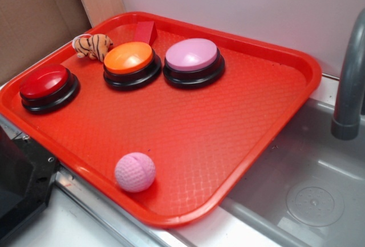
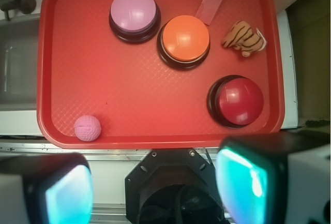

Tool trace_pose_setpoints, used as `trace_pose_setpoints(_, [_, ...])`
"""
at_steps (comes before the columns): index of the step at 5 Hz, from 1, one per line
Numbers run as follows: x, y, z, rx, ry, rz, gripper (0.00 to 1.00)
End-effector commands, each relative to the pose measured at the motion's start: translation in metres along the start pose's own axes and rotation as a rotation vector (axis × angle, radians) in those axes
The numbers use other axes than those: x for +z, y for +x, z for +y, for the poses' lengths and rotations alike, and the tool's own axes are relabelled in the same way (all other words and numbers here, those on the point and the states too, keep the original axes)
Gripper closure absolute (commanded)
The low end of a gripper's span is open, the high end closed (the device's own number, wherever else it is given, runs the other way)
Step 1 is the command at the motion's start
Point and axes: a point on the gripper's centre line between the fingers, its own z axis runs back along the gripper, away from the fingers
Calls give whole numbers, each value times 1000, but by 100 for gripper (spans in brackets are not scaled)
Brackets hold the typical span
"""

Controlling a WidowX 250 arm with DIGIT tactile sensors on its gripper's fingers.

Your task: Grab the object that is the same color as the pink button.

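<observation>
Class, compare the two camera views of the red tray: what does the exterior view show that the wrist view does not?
Only the exterior view shows the sink drain. Only the wrist view shows the end effector, its fingers spread apart and empty. Both show the red tray, pink ball, pink button, orange button, red button and toy tiger.

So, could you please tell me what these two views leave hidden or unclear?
- Gripper: wrist view shows only blurred fingers at the bottom edge; tips cut off.
- Robot arm: not clearly seen in the exterior view.
- Faucet: top cut off by the right edge.
- Tiger toy: too small for details.
- Pink ball: underside hidden.
</observation>
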Motion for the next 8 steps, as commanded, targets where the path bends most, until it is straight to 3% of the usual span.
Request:
trace_pose_setpoints(1, [0, 0, 0, 0, 0, 0, 0])
trace_pose_setpoints(3, [-53, -9, -44, -94, -6, -17, 0])
trace_pose_setpoints(7, [-174, -16, -116, -146, -100, 5, 0])
trace_pose_setpoints(8, [-195, -14, -126, -173, -53, 18, 0])
